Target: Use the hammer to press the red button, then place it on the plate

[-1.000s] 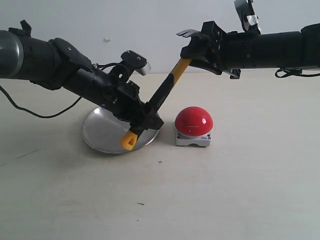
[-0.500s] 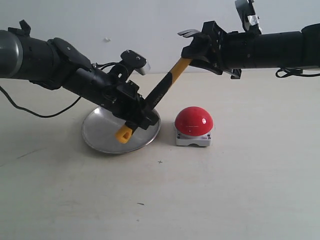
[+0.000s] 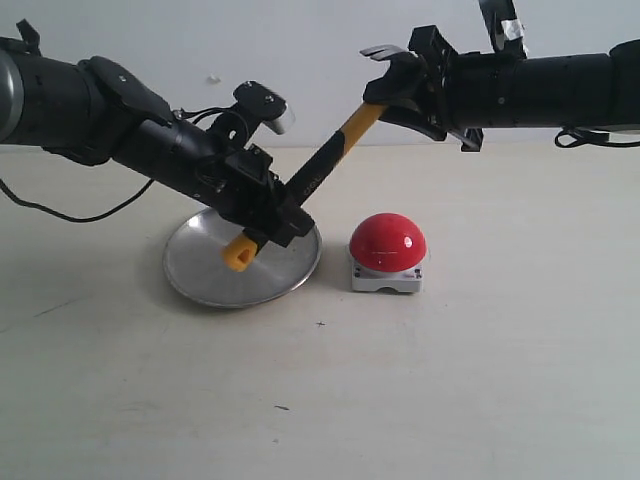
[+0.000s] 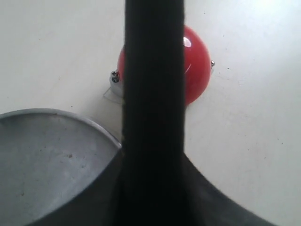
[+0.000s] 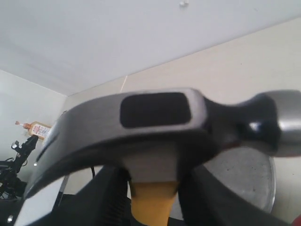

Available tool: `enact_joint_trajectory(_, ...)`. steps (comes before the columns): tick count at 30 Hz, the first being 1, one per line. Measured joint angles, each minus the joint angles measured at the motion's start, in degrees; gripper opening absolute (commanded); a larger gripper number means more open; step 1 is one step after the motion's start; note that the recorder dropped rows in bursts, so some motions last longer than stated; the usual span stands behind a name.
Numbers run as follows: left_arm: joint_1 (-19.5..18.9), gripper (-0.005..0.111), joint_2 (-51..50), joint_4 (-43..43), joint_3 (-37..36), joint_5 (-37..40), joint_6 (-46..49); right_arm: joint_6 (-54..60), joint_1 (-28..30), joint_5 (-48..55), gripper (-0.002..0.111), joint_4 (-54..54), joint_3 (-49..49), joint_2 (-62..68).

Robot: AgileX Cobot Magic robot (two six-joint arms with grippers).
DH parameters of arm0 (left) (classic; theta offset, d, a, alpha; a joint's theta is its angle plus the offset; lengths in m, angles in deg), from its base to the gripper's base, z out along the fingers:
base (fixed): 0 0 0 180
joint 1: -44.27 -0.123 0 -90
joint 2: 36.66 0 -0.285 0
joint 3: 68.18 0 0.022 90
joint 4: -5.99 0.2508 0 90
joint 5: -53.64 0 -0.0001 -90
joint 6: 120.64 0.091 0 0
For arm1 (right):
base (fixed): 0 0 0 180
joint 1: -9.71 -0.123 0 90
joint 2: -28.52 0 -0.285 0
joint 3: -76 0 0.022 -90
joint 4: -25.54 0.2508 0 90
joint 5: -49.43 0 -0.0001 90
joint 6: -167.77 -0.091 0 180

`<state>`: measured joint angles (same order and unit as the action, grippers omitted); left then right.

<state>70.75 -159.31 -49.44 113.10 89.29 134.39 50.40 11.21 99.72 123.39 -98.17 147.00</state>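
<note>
The hammer hangs tilted in the air, held at both ends. My left gripper is shut on the black grip just above the yellow looped end, which hovers over the plate. My right gripper is shut on the yellow neck under the steel head. The red button sits on the table just right of the plate, under the handle's span. In the left wrist view the black handle crosses the button beside the plate's rim. The right wrist view shows the head close up.
A black cable trails over the table behind the left arm. Pale tabletop spreads in front of the plate and button. A white wall stands behind.
The left gripper has lifted the handle's yellow end up and to the left, off the plate's front rim. The right gripper and the head have risen slightly.
</note>
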Motion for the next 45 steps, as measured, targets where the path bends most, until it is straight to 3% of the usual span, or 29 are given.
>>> enact_joint_trajectory(30,0.0,0.000,1.9,2.1,-0.7,0.9,1.8,-11.4,0.3,0.6,0.043,-16.5,-0.3,-0.3)
enact_joint_trajectory(37,0.0,0.000,2.1,1.9,-0.7,1.2,1.8,-12.7,0.3,0.2,0.059,-20.3,-0.3,-0.4)
enact_joint_trajectory(45,0.0,0.000,2.3,1.2,-0.7,-0.2,1.4,-12.8,-0.2,2.3,0.060,-21.6,-0.3,-0.4)
